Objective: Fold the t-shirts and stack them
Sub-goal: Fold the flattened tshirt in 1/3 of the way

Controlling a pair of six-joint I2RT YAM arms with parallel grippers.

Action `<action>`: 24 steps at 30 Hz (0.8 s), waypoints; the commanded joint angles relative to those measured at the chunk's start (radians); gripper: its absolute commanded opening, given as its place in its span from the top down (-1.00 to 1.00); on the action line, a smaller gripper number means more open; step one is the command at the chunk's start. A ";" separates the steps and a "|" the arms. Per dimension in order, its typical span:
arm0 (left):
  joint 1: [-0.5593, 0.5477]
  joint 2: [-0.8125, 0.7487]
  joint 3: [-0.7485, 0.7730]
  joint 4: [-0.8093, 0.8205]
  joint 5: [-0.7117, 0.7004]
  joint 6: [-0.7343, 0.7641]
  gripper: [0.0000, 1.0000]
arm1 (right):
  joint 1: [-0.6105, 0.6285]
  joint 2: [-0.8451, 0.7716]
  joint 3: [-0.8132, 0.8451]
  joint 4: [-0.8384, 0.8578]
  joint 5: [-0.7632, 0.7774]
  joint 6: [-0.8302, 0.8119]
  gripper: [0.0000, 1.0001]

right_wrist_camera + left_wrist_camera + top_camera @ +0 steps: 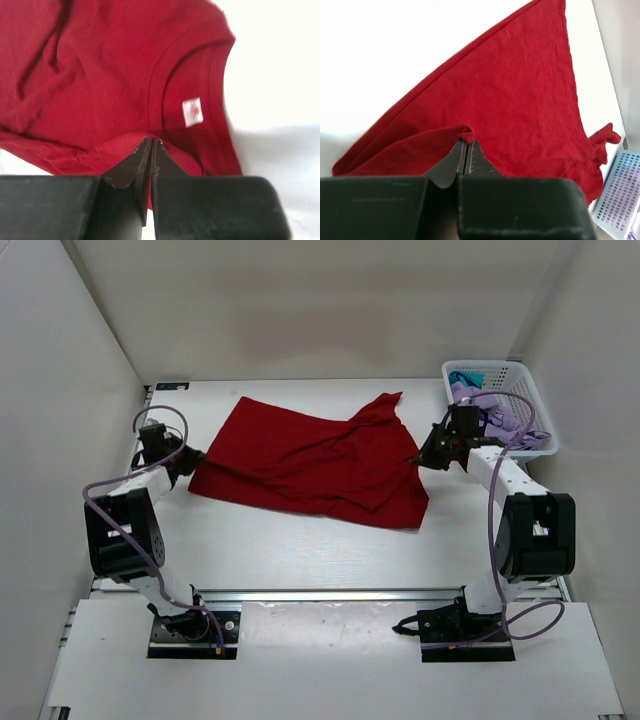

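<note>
The dark red t-shirt (pixel 310 462) lies spread and wrinkled on the white table, one sleeve pointing to the back. My left gripper (pixel 188 462) is shut on the shirt's left edge; the left wrist view shows a pinch of red cloth (pixel 465 132) at my fingertips. My right gripper (pixel 424 454) is shut on the shirt's right edge near the collar; the right wrist view shows the collar and its white label (pixel 192 111). The lavender shirt (pixel 505 418) and the teal-blue shirt (pixel 466 377) lie bunched in the basket.
The white plastic lattice basket (pixel 532 400) stands at the back right, just behind my right arm; its corner shows in the left wrist view (pixel 620 195). White walls close in the table on three sides.
</note>
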 commanded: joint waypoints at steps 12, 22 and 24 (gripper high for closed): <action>0.015 0.177 0.136 -0.057 -0.012 0.042 0.65 | -0.053 0.257 0.267 0.020 0.001 -0.055 1.00; 0.056 -0.099 -0.055 -0.037 -0.032 0.050 0.14 | -0.017 0.033 0.105 0.077 0.010 -0.006 0.41; 0.081 -0.138 -0.143 -0.043 -0.018 0.048 0.24 | 0.005 -0.120 -0.073 0.152 0.022 0.037 0.59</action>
